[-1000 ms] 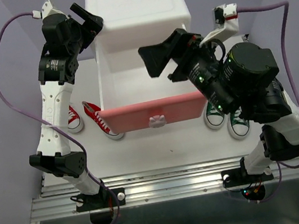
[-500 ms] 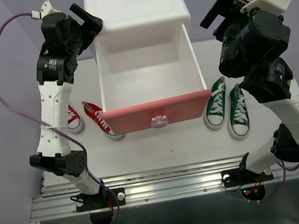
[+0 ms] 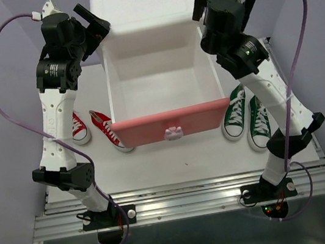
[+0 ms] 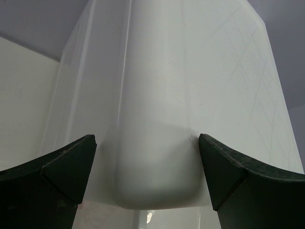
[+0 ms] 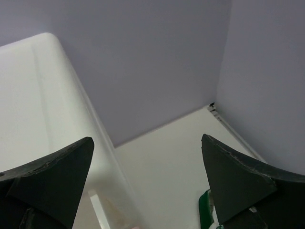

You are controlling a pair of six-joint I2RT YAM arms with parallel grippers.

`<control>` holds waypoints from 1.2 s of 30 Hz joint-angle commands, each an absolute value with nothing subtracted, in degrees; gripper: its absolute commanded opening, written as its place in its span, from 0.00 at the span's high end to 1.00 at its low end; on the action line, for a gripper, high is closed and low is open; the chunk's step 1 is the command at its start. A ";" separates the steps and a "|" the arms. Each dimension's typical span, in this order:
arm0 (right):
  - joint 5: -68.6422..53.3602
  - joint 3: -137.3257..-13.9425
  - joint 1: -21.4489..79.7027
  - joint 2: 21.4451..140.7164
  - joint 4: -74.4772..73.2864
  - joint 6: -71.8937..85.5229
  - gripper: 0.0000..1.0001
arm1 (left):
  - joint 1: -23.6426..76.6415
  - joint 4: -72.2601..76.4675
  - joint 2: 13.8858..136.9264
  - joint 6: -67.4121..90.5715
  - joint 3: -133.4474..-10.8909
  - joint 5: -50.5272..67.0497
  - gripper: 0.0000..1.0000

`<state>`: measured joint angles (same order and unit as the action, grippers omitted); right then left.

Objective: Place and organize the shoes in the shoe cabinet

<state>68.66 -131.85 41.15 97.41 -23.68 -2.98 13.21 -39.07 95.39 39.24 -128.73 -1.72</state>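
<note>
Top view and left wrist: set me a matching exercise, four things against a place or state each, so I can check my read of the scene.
Things:
1. red shoes
2. green shoes
3. drawer
4. left end effector

Places or states:
A. spread wide, holding nothing
B. right of the drawer
C. pulled out
D. left of the drawer

Pairs: 1-D, 2-B, 3-C, 4-A

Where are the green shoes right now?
In the top view, the green shoes stand side by side on the table, just right of the pink-fronted drawer, which is pulled out, and partly under the right arm.
</note>
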 commanded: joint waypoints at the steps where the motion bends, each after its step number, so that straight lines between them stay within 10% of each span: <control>1: 51.73 -138.69 30.53 98.26 -35.83 16.39 0.00 | 11.25 -50.71 95.27 34.72 -129.81 -1.15 0.01; 8: 24.73 -129.04 14.79 94.84 -41.83 33.38 0.00 | 10.37 -50.36 95.71 35.07 -131.83 -0.26 0.01; 25: 23.30 -102.42 9.93 92.03 -60.82 37.17 0.00 | 4.05 -49.22 90.88 34.45 -134.48 0.97 0.01; 36: 20.39 -80.43 9.93 89.03 -54.85 36.48 0.00 | 0.79 -48.43 72.43 35.68 -104.17 -4.31 0.01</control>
<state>20.47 -82.52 10.17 90.28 -59.09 37.12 1.32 -49.23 78.50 35.33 -111.59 -2.33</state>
